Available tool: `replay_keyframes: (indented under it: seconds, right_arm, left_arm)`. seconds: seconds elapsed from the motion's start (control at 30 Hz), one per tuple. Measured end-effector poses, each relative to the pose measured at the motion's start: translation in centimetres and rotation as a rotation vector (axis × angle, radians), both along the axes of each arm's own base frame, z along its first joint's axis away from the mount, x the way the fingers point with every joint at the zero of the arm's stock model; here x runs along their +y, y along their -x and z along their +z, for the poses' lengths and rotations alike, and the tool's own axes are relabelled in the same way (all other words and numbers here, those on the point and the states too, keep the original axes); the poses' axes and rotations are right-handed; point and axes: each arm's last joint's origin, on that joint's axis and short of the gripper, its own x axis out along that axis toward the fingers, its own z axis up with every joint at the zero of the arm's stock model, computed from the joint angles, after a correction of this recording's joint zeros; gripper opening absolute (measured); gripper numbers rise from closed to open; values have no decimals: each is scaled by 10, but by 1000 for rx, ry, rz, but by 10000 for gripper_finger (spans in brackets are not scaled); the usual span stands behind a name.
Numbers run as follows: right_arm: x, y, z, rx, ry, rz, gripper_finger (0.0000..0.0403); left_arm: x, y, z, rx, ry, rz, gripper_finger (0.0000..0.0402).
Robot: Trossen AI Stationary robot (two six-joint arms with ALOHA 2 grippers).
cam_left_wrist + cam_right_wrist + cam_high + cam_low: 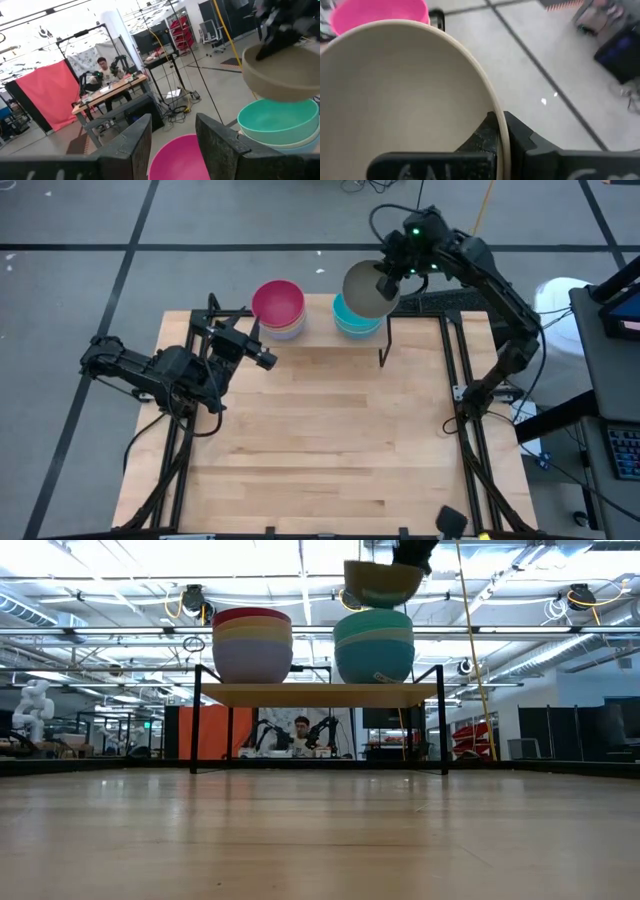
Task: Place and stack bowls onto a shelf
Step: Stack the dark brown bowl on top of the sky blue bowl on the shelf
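Olive-grey bowl [405, 95] nearest, rim pinched in my right gripper [392, 272], above cyan stack [355, 317] at shelf [318, 694] right end. Left gripper [262, 358] open. Risk: off-centre release tips stack.

Right gripper [388, 280] raised at the far edge, fingers clamped tight; left gripper [268, 360] parked high, fingers spread.

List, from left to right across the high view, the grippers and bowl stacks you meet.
left gripper → stack topped by the magenta bowl → cyan stack → right gripper, shut on the rim of the olive-grey bowl held above the cyan stack.
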Motion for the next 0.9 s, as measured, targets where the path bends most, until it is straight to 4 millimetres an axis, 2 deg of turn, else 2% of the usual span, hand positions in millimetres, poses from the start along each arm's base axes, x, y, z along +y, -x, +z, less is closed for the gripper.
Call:
replay_keyframes:
  seconds: [0.33,0.6,0.77,0.9]
  right_arm:
    - [-25,-26,-36,118,-76,12,0]
    - [-44,-36,-63,229,-121,36,0]
    - [-45,-39,-68,261,-113,74,1]
    - [-45,-39,-68,263,-115,74,17]
  left_arm:
    - [0,1,-1,12,29,42,159]
    - [1,1,-1,19,32,50,159]
    - [1,1,-1,20,32,50,159]
    - [1,1,-1,23,31,50,159]
